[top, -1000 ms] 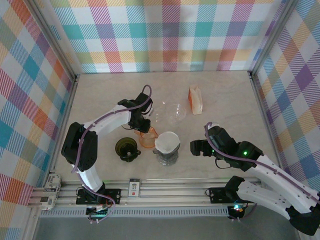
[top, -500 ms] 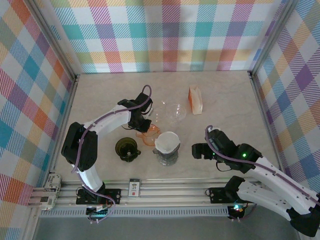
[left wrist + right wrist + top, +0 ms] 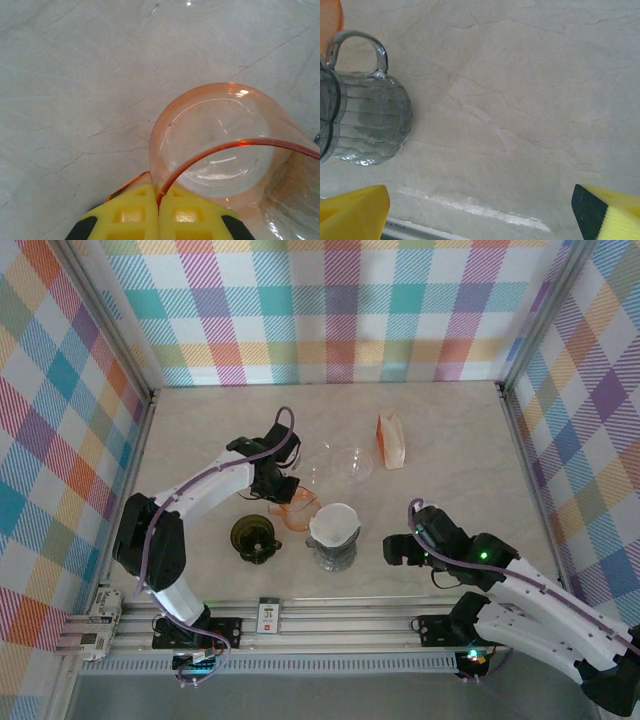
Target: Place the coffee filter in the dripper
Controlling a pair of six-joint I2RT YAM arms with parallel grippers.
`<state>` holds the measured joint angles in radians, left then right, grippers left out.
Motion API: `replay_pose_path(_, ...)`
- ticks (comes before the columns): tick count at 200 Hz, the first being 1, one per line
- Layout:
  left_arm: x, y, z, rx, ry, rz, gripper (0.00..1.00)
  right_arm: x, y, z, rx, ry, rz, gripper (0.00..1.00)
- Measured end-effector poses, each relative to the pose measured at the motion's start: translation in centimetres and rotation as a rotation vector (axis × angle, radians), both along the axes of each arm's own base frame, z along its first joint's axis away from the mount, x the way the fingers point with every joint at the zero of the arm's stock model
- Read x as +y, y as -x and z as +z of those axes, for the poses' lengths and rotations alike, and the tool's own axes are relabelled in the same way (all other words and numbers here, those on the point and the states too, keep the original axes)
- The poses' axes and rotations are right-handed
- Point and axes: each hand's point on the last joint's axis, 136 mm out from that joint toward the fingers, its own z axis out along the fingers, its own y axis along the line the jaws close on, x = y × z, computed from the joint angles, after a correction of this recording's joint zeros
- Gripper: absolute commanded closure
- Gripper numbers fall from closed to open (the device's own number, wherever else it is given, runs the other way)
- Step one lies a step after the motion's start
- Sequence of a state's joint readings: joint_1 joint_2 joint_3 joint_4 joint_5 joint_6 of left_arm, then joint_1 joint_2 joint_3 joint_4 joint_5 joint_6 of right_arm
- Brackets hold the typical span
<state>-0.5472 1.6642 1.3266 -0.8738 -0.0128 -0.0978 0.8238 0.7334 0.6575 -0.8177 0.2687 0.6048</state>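
On the worktop (image 3: pixel 450 430), the ribbed glass dripper (image 3: pixel 372 125) just left of the spread right jaws already cups the white coffee filter (image 3: pixel 333 524), while the left jaws pinch the orange dripper (image 3: pixel 210 125) by its thin rim.

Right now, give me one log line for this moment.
left gripper: shut on orange dripper rim | right gripper: open, over table | white filter: in grey dripper

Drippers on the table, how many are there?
4: orange dripper in the left end effector, dark green dripper left of it, clear dripper behind, ribbed glass dripper holding a white filter.
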Motion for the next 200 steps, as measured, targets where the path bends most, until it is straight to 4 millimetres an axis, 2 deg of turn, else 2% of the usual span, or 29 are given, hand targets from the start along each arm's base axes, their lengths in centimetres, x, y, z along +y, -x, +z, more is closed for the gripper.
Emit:
replay_pose_path(38, 1.4, 0.7, 1.6, -0.022, -0.025, 0.055, 1.00, 1.7, 0.8, -2.2, 0.043, -0.057, 0.079, 0.09)
replay_pose_path(97, 4.5, 1.2, 3.8, -0.057, -0.052, 0.171, 1.00, 5.1, 3.4, -6.9, 0.182, -0.184, 0.233, 0.24)
replay_pose_path(138, 5.9, 1.6, 5.4, -0.081, -0.032, 0.222, 1.00, 7.7, 3.3, -7.7, 0.181, -0.253, 0.316, 0.34)
replay_pose_path(200, 6.5, 2.3, 6.8, -0.078, 0.008, 0.256, 1.00, 10.5, 1.6, -8.1, 0.125, -0.316, 0.361, 0.45)
